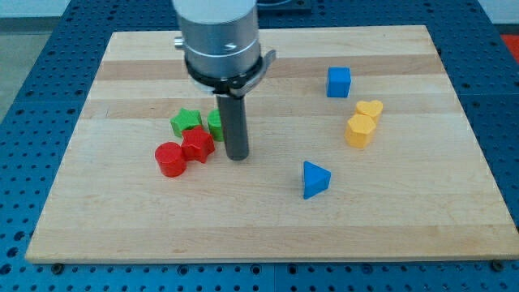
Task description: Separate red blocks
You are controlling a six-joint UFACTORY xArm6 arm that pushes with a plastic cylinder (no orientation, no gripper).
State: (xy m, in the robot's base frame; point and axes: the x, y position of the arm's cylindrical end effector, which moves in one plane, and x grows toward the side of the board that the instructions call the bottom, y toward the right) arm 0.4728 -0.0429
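Observation:
Two red blocks sit touching left of the board's middle: a red cylinder (pixel 170 158) and a red star-shaped block (pixel 197 143) to its upper right. My tip (pixel 237 156) rests on the board just right of the red star block, a small gap apart. A green star-shaped block (pixel 186 122) lies just above the red ones. A second green block (pixel 215 124) sits next to it, partly hidden behind the rod.
A blue cube (pixel 339 81) is at the upper right. A yellow heart-shaped block (pixel 370 109) and a yellow hexagonal block (pixel 360 130) touch below it. A blue triangular block (pixel 315 179) lies right of centre, lower down. The wooden board (pixel 122 227) sits on a blue perforated table.

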